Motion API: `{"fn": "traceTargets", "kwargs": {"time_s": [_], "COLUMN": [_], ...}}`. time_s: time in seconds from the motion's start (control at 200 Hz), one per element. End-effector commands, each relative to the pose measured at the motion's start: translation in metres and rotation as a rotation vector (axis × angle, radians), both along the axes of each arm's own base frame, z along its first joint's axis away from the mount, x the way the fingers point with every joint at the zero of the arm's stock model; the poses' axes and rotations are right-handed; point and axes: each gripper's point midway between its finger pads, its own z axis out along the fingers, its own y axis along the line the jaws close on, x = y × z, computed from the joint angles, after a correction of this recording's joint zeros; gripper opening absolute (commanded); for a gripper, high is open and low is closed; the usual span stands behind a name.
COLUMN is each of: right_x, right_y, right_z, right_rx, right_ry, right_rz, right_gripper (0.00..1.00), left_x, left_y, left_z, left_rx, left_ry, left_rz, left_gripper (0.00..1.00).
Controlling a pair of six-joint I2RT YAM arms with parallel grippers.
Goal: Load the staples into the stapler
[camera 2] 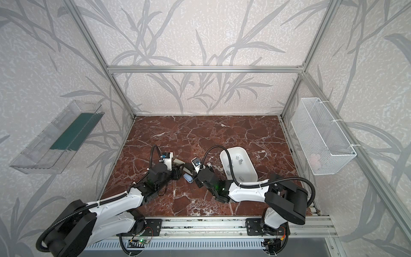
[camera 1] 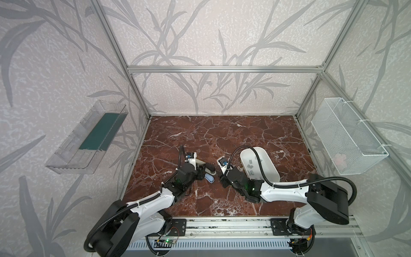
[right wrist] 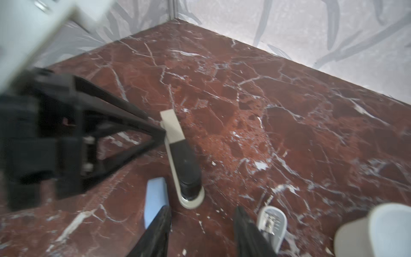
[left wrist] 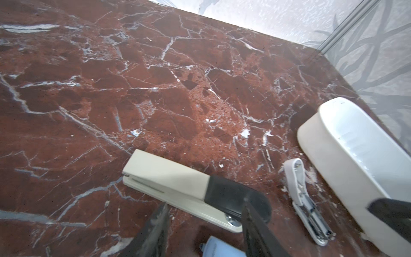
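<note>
**Three staplers, one tray of staples, both grippers released**

Nearest the camera, two arms are mounted on one rail. The left arm and the right arm are both stretched over the red marble table. On the left wall one clear bin is hung.

The left gripper is seen released, its fingers spread. The front end of a beige-and-black stapler lies between them, and nothing is clamped. Just beside it a light-blue stapler is laid flat.

The right gripper is likewise spread over bare marble, and nothing is held. The light-blue stapler is found just outside one of its fingers. A white stapler, hinged open, is found just outside the other. Three staplers are thus counted.

Further right one white tray is set, and the staples are kept inside it. About six grey strips are counted in both top views, part of the tray being hidden by a cable. On the right wall one white mesh basket is fixed.
</note>
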Motion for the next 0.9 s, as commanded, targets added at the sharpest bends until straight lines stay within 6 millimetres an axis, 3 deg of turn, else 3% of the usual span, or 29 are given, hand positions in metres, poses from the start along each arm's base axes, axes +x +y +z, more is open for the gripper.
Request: {"fn": "traceTargets", "kwargs": {"time_s": [0.0, 0.14, 0.375, 0.895], "right_x": [0.01, 0.01, 0.01, -0.005], "right_y": [-0.042, -0.064, -0.069, -0.074], "right_z": [-0.025, -0.049, -0.07, -0.096], "right_rx": [-0.067, -0.101, -0.134, -0.164], "right_ry": [0.034, 0.078, 0.102, 0.188], "right_rz": [-0.154, -0.208, -0.225, -0.184], "right_gripper": [0.47, 0.52, 0.58, 0.51], "left_x": [-0.006, -0.012, -0.017, -0.022], "left_y": [-0.019, -0.037, -0.063, -0.097], "left_z": [0.018, 0.027, 0.024, 0.025], "left_rx": [-0.045, -0.105, -0.124, -0.102], "left_ry": [-0.005, 0.004, 0.023, 0.016], "left_rz": [-0.097, -0.168, -0.234, -0.301], "left_gripper": [0.59, 0.66, 0.73, 0.78]}}
